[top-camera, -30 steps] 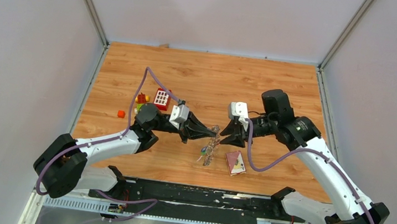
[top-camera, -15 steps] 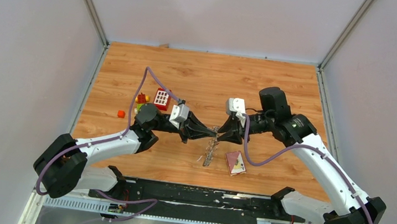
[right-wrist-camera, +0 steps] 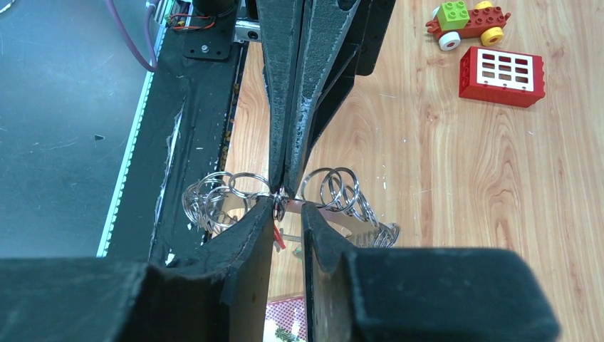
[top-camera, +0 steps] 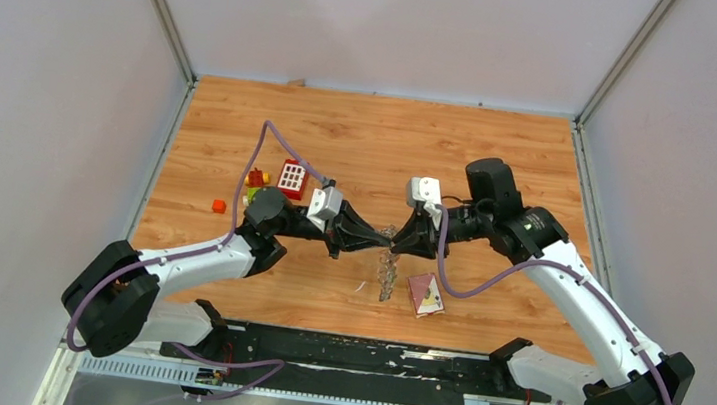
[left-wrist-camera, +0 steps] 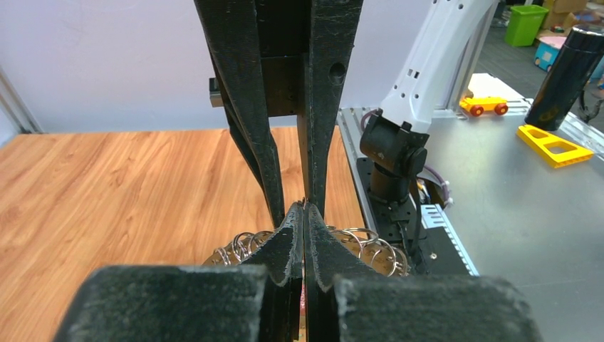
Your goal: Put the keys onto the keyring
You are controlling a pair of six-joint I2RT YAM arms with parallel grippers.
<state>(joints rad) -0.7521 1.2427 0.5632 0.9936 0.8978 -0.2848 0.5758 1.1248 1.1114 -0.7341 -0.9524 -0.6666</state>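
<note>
as left hand (top-camera: 386, 237) pinches it, keyring (top-camera: 388, 278) dangles, long axis vertical

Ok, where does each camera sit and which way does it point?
Top external: above and behind the bases, looking down on the table; both arms show, left gripper and right gripper meeting at the keyring.
Left wrist: on the left arm, facing along its own fingers toward the right gripper.
Right wrist: mirrored, facing the left gripper past its own fingers.
Shared: all see the keyring; top and right wrist share the red block.

no legible text, labels or numbers
</note>
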